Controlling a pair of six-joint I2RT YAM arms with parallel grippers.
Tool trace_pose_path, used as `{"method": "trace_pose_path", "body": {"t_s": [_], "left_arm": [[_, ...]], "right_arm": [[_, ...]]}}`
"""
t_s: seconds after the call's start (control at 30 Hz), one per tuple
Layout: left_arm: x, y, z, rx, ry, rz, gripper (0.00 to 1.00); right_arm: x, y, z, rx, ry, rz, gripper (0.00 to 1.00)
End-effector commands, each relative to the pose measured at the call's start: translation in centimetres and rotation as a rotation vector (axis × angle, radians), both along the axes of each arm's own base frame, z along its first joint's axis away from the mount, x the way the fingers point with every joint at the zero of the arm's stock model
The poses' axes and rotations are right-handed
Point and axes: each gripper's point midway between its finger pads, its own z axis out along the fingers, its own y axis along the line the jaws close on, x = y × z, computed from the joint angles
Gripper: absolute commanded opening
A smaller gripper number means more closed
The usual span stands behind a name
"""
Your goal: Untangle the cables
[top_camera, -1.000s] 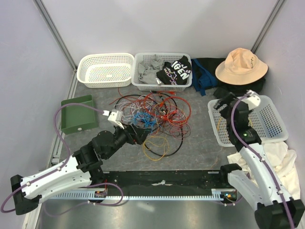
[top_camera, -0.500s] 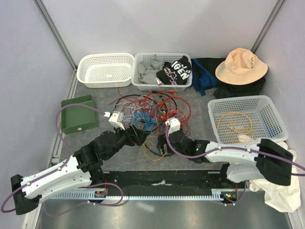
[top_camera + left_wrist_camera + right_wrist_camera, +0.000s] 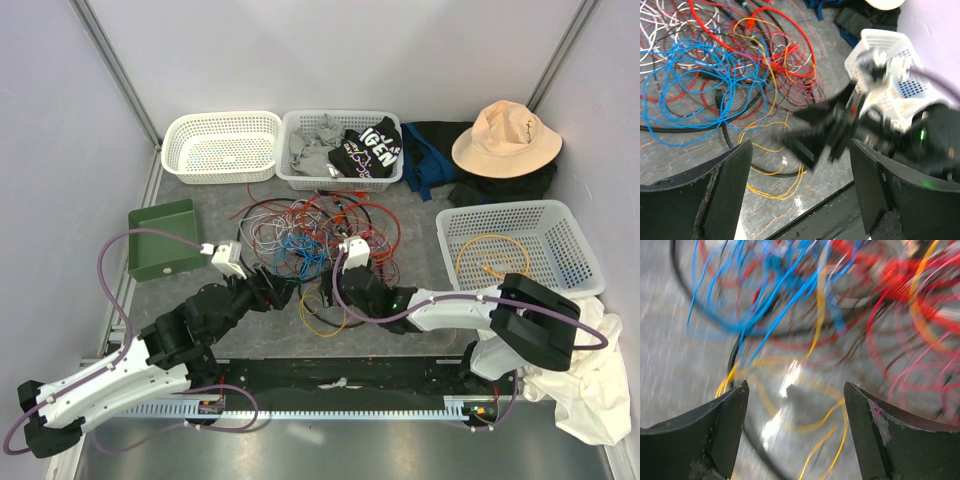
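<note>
A mottled grey worktop [image 3: 418, 222] is enclosed by plain pale lilac walls [image 3: 350, 50], joined at the corners by metal posts [image 3: 115, 65].

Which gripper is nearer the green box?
Left. The left gripper sits right of the green box at the near edge of the tangle; the right gripper is farther right, over a yellow cable.

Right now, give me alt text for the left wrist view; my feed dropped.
The left gripper, jaws open and empty, hovers over the cables: blue loops at left, red ones above, a yellow strand on the table below. The blurred right gripper points in from the right, in front of a white basket.
</note>
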Motion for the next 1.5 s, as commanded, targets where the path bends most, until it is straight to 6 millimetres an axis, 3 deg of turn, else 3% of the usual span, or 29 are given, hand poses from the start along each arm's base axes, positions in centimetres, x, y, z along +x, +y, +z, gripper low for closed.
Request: {"method": "trace_pose_path", "body": {"t_s": [0.0, 0.13, 0.23, 0.27, 0.37, 0.43, 0.47, 0.5, 0.57, 0.63, 0.67, 0.73, 0.77, 0.8, 0.93, 1.03, 1.2, 1.3, 1.47], "left_arm": [[0.3, 0.6, -0.1, -0.009, 0.013, 0.046, 0.84], [0.3, 0.8, -0.1, -0.004, 0.012, 0.050, 0.84], [0.3, 1.0, -0.3, 0.005, 0.017, 0.053, 0.84], [0.2, 1.0, -0.4, 0.008, 0.020, 0.055, 0.84], [0.2, 1.3, -0.6, 0.012, 0.021, 0.063, 0.84], [0.2, 1.5, -0.5, 0.010, 0.018, 0.067, 0.84], [0.2, 1.6, -0.5, 0.010, 0.017, 0.072, 0.84], [0.3, 1.6, -0.4, 0.009, 0.015, 0.075, 0.84], [0.3, 1.8, -0.2, 0.011, 0.009, 0.079, 0.84], [0.3, 1.9, 0.2, 0.012, 0.000, 0.078, 0.84], [0.4, 2.0, 0.3, 0.016, -0.003, 0.086, 0.84], [0.5, 2.1, 0.7, 0.021, -0.014, 0.088, 0.84], [0.7, 2.2, 0.9, 0.023, -0.022, 0.098, 0.84], [0.9, 2.2, 1.2, 0.025, -0.028, 0.105, 0.84], [1.2, 1.5, 2.9, 0.029, -0.093, 0.078, 0.85], [1.2, 0.8, 5.0, -0.013, -0.164, 0.041, 0.86], [0.9, 0.2, 7.7, -0.096, -0.281, -0.004, 0.87], [0.2, -0.2, 10.0, -0.171, -0.371, -0.047, 0.88], [-1.8, -1.9, 13.9, -0.260, -0.565, -0.189, 0.89]], "right_arm": [[3.4, 2.0, 1.9, 0.087, -0.038, -0.032, 0.82], [4.5, 3.5, 1.1, 0.078, -0.018, -0.012, 0.75], [4.8, 4.3, 0.2, 0.080, -0.001, -0.003, 0.62], [4.9, 4.4, -0.1, 0.076, 0.004, -0.006, 0.53], [5.0, 4.3, -0.8, 0.063, 0.014, -0.016, 0.38], [5.1, 3.9, -0.2, 0.074, -0.003, -0.026, 0.29], [5.0, 3.8, 0.5, 0.082, -0.017, -0.029, 0.17], [5.0, 3.7, 2.5, 0.111, -0.051, -0.033, 0.10], [4.1, 2.9, 4.2, 0.077, -0.084, -0.060, 0.00], [3.0, 2.8, 8.8, 0.110, -0.149, -0.054, 0.00], [1.3, 2.9, 9.4, 0.084, -0.153, -0.021, 0.00], [0.4, 2.4, 14.2, 0.141, -0.205, -0.015, 0.00], [-0.6, 2.0, 14.9, 0.122, -0.202, 0.006, 0.00], [-1.0, 1.3, 17.5, 0.166, -0.227, 0.002, 0.00], [-2.3, -0.4, 24.2, 0.236, -0.275, 0.040, 0.00], [-2.9, -1.3, 27.9, 0.258, -0.297, 0.068, 0.00], [-3.6, -2.8, 33.0, 0.304, -0.350, 0.091, 0.00], [-3.4, -3.5, 34.0, 0.297, -0.367, 0.074, 0.00], [-3.3, -3.0, 33.5, 0.284, -0.349, 0.077, 0.00]]}}
